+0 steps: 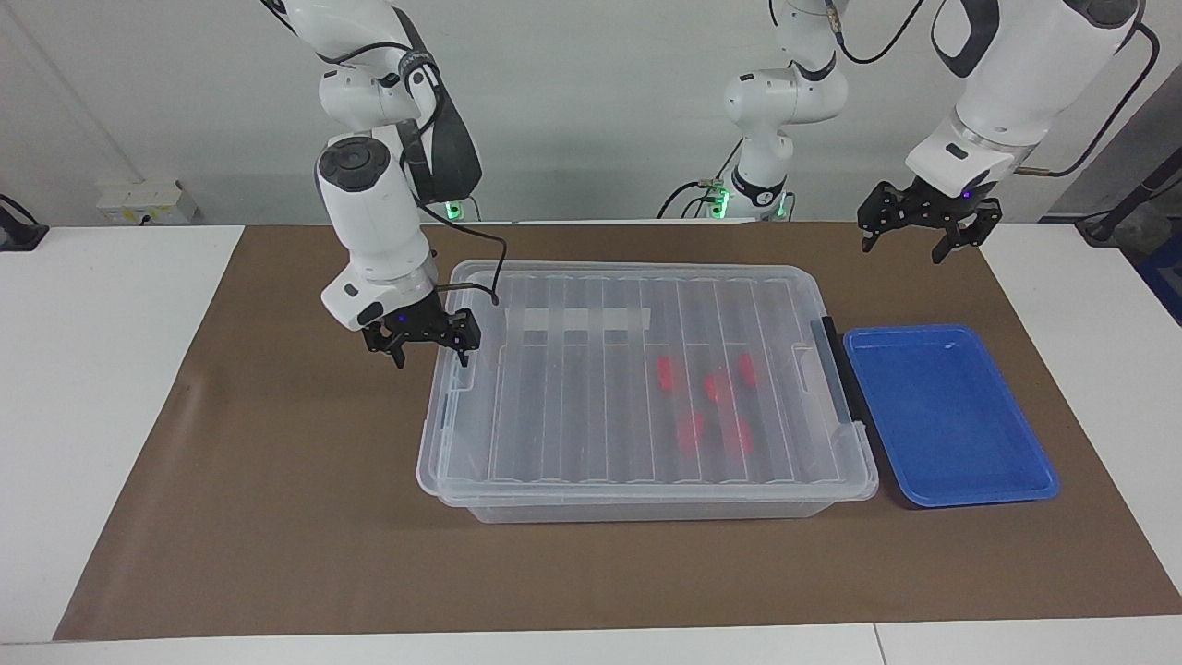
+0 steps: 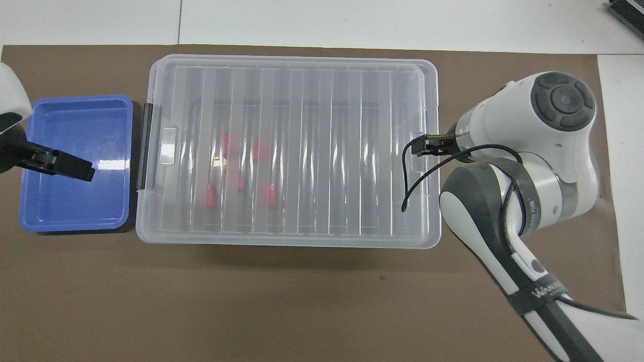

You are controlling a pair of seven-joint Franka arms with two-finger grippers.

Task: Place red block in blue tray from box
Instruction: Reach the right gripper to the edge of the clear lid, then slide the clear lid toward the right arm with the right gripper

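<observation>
Right claw (image 1: pixel 426 344) hangs with its fingers apart and holds nothing. It is over the end of the box (image 1: pixel 646 392) that is toward the right arm's end of the tabletop, just above the rim of the lid. Left claw (image 1: pixel 919 231) is up in the air with its fingers apart too, and it holds nothing. It waits above the brown mat (image 1: pixel 277 517), close to the blue tray (image 1: pixel 951 480).

White tabletop (image 1: pixel 102 369) lies under the mat. A pale wall with a socket strip (image 1: pixel 148 201) stands at the robots' end of the room.

Lid of the box is shut. Five red blocks lie inside, seen through the ribbed lid. One red block (image 1: pixel 664 372) is the closest to the right claw, but it is still well apart from it, past the middle of the box. Blue tray sits just beside the box's black handle (image 1: pixel 836 369), at the end away from the right claw.
</observation>
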